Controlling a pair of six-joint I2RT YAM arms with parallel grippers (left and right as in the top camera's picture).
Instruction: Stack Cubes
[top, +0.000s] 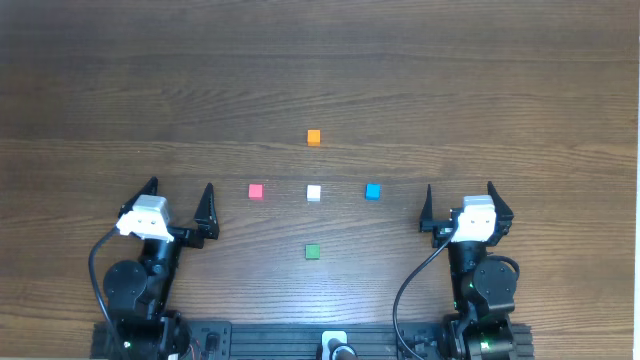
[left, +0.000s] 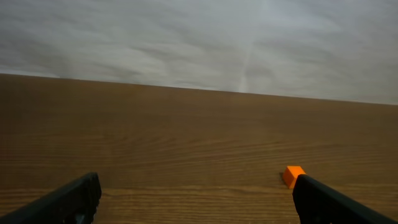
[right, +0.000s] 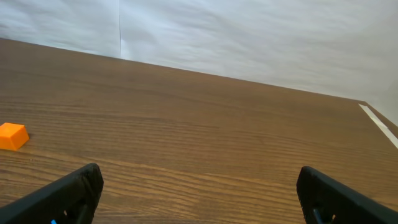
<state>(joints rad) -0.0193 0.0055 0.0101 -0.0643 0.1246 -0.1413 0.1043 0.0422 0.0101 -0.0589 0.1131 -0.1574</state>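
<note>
Cubes lie singly on the wooden tabletop (top: 320, 60), five of them, all apart from one another and none in a gripper's grasp. In the top view, the left gripper (top: 181, 186) has its jaws spread wide with nothing between them; the pink cube (top: 256, 191) sits near it, off to its right and about level with its tips. The right gripper (top: 459, 188) is likewise spread wide and holds nothing, with the blue cube (top: 373, 191) near it on its left, also about level with its tips. The white cube (top: 314, 193) rests midway between the two grippers, in line with the pink and blue ones. The orange cube (top: 314, 137) lies farther out, ahead of both grippers and beyond the white cube, while the green cube (top: 312, 252) lies back toward the arm bases, between the two arms. In the left wrist view, the left gripper's two dark fingers (left: 68, 202) stand far apart over bare wood, and the orange cube (left: 293, 175) shows ahead and to that gripper's right. In the right wrist view, the right gripper's fingers (right: 68, 196) are equally wide apart, the orange cube (right: 12, 136) lies ahead and off to that gripper's left, and a pale wall (right: 249, 37) rises past the tabletop's far edge.
</note>
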